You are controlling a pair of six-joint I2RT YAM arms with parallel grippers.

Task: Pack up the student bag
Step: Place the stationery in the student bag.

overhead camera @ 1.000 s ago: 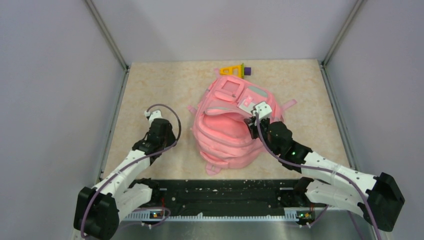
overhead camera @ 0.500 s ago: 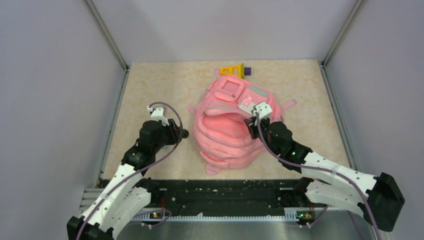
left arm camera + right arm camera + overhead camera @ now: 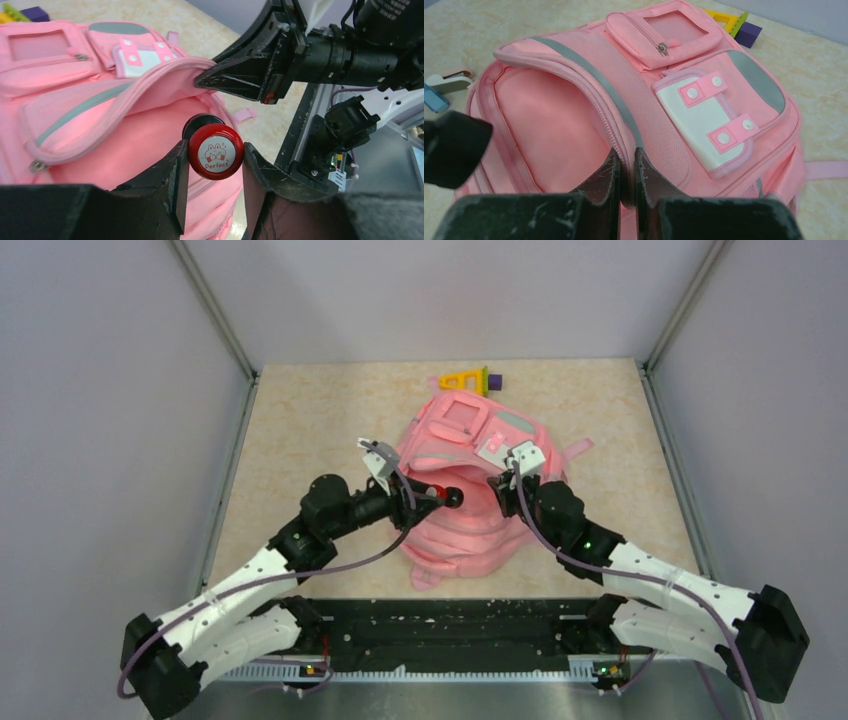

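Observation:
The pink student bag (image 3: pixel 455 535) lies mid-table with its main opening facing up; it also shows in the left wrist view (image 3: pixel 75 95) and the right wrist view (image 3: pixel 559 120). My left gripper (image 3: pixel 440 497) is shut on a red round stamp (image 3: pixel 216 152) labelled "Perfect" and holds it over the open mouth of the bag. The stamp shows in the top view (image 3: pixel 453 497). My right gripper (image 3: pixel 503 483) is shut on the bag's zip rim (image 3: pixel 624 145) and holds the flap up. A dark blur at the left of the right wrist view is the black end of the stamp.
A yellow plastic ruler piece (image 3: pixel 460 380) and a purple block (image 3: pixel 493 381) lie at the back edge behind the bag. A small white item (image 3: pixel 449 82) and a blue one (image 3: pixel 434 97) lie on the table to the left of the bag. Metal frame posts stand at the table's sides.
My left arm has swung right from the table beside the bag to over the bag's opening, with the red stamp in its jaws. The right arm has not moved.

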